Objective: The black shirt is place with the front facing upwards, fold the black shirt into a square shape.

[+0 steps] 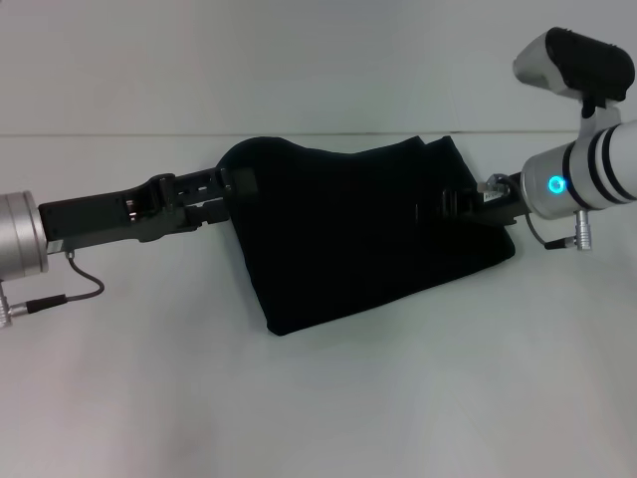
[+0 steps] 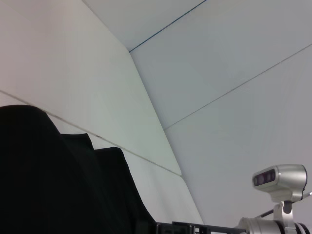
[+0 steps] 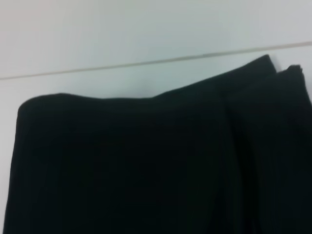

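Your left gripper [image 1: 237,189]: at the black shirt's [image 1: 368,234] left edge, fingers open. Your right gripper [image 1: 453,204]: on the shirt's right edge, finger state not discernible. Shirt: folded bundle, mid white table [image 1: 299,398], between both arms.

Black shirt [image 2: 53,175] filling the lower corner of the left wrist view as a dark mass, no print or label visible. Upper outline stepped in layers: a rounded hump farthest from the right arm, then two lower cloth edges descending toward it. Behind the shirt, pale white panels [image 2: 97,73] meeting at thin dark seams, one seam running just beyond the shirt's stepped edge. Beside the shirt's lowest fold, a black bar-shaped part [image 2: 195,227] of the right arm reaching in, touching or nearly touching the cloth. Farther from the shirt along that bar, a silver cuff [image 2: 265,226], with a silver wrist camera [image 2: 279,178] standing above it.
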Controlling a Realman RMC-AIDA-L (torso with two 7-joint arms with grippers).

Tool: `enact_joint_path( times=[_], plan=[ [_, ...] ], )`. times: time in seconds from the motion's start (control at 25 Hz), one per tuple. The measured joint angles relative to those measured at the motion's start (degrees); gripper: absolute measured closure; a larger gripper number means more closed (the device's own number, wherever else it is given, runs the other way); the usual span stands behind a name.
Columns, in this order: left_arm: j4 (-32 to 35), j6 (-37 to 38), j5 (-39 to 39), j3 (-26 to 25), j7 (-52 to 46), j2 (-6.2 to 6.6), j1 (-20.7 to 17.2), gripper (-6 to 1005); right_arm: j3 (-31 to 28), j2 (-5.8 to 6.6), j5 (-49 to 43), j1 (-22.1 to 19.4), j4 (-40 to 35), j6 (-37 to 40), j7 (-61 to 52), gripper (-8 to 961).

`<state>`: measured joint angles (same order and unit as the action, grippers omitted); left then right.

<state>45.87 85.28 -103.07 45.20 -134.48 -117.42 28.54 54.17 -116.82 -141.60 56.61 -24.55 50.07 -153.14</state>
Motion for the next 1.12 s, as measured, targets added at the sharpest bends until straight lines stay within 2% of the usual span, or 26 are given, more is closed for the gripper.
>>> enact_joint_path(
  times=[0.12,0.4,0.68,1.12],
  plan=[
    [0.00,-0.31,0.00,-0.01,0.01,0.00,0.09,48,-0.25,0.05,1.09,-0.22,-0.85,0.44,-0.02,276],
    [0.00,-0.97,0.13,-0.03,-0.13,-0.01,0.15,48,0.86,-0.28,0.24,0.28,-0.81,-0.11,0.01,300],
    [0.00,-1.09,0.40,-0.11,-0.21,-0.01,0.13,49,1.08,-0.08,-0.67,-0.27,-0.67,-0.68,-0.12,304],
    [0.00,-1.60,0.46,-0.11,-0.21,-0.35,0.57,49,3.55,-1.10,-0.70,0.29,1.12,-3.56,-0.11,309]
  ],
)
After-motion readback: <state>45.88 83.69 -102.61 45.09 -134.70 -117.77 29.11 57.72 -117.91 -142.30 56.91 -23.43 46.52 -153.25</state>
